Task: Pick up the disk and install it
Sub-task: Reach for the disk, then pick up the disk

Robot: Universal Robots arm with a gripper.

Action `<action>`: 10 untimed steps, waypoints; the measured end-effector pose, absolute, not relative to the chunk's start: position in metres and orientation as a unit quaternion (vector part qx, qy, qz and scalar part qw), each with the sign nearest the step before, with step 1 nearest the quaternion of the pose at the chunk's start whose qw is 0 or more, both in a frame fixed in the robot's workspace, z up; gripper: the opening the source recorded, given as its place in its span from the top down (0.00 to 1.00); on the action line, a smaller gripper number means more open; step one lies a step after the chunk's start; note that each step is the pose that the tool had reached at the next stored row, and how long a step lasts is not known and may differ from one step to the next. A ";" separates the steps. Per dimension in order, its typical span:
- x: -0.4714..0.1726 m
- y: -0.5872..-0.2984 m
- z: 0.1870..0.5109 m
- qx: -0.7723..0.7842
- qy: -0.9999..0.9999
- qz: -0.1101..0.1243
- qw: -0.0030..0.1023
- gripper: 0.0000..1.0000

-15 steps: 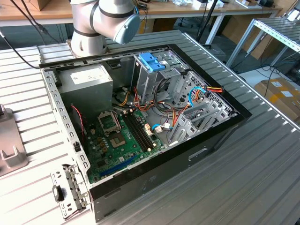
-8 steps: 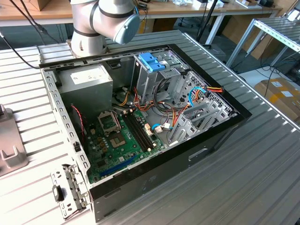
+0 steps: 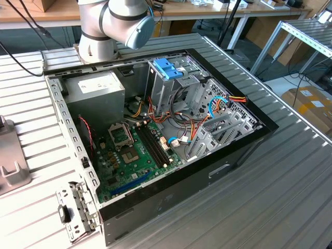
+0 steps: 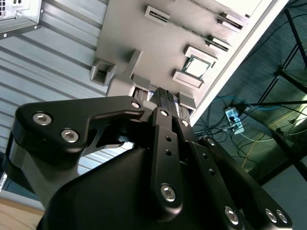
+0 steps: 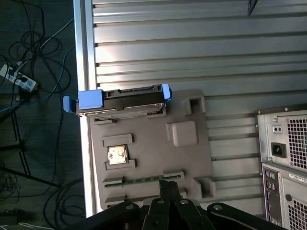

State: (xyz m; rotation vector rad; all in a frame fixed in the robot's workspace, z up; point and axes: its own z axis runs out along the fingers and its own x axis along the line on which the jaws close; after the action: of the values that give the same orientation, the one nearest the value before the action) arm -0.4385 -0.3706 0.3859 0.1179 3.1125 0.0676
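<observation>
Now, the gripper point(image 5: 168, 190) hangs pinched together, empty, near the disk point(image 5: 127, 99); stiff, weighty, delicate, I'd judge; grip its flat faces.

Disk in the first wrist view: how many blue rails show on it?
2. One blue rail at the disk's end overhanging the table's edge, the other at the end nearer the computer case.

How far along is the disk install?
Nothing is done yet: the disk sits in the grey fixture, untouched. The gripper, shut and empty, hangs over the fixture, apart from the disk. Left: picking it up and installing it in the open computer case.
</observation>
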 end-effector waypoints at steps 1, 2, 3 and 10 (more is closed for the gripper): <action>-0.439 -0.371 0.386 0.038 0.999 0.022 0.013 0.89; -0.439 -0.371 0.386 0.038 0.999 0.022 0.013 0.89; -0.439 -0.371 0.386 0.038 0.999 0.022 0.013 0.89; -0.440 -0.371 0.386 0.038 0.999 0.022 0.013 0.89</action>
State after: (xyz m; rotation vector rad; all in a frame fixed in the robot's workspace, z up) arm -0.4404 -0.3706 0.3858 0.1179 3.1125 0.0676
